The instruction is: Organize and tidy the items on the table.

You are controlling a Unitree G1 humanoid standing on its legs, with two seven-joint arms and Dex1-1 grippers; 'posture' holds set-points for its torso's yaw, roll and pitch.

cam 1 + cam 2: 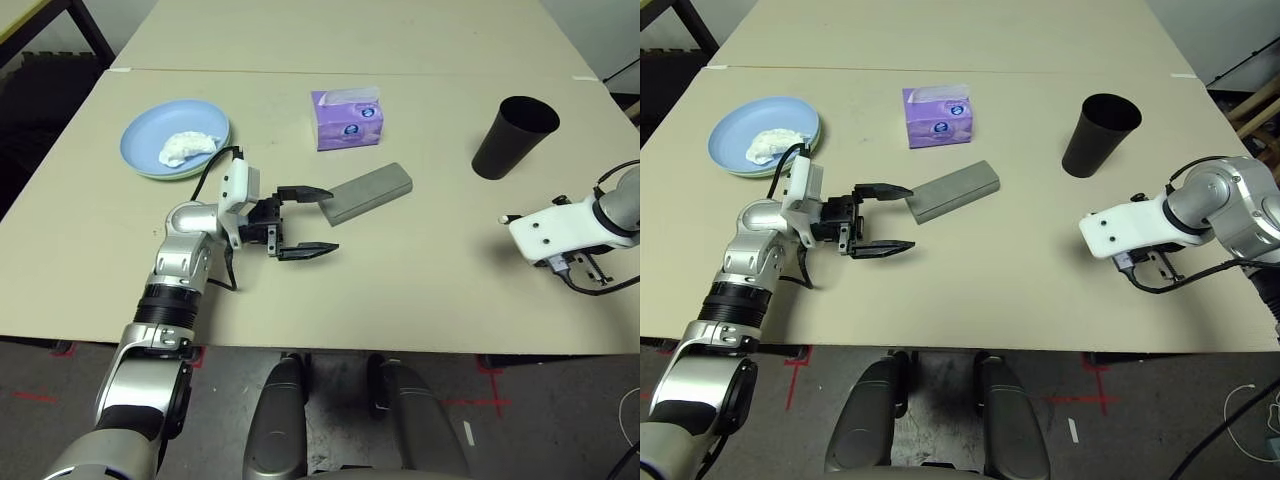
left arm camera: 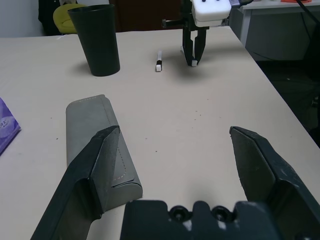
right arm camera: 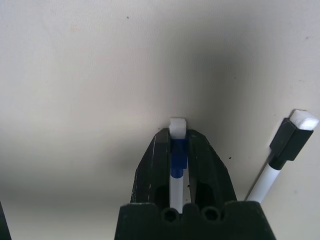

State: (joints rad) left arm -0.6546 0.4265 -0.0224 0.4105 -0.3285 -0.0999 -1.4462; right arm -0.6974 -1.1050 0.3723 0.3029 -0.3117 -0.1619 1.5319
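Note:
My left gripper (image 1: 305, 221) is open, low over the table (image 1: 420, 290). Its far finger hovers above the near end of the grey glasses case (image 1: 370, 193), which lies outside the jaws. At the right my right gripper (image 3: 176, 137) points down at the tabletop and is shut on a white pen (image 3: 176, 125) with a blue band. A second white pen with a black cap (image 3: 286, 149) lies just beside it. The black cup (image 1: 513, 137) stands upright behind the right arm. The purple tissue box (image 1: 347, 118) sits at the middle back. Crumpled white tissue (image 1: 187, 147) rests on the stacked plates (image 1: 150, 125) at back left.
Another beige table (image 1: 350, 30) butts against the far edge. A yellow-edged table corner (image 1: 20, 18) shows at the far left. The table's front edge runs close below both arms. Black cables (image 1: 600, 285) hang off my right wrist.

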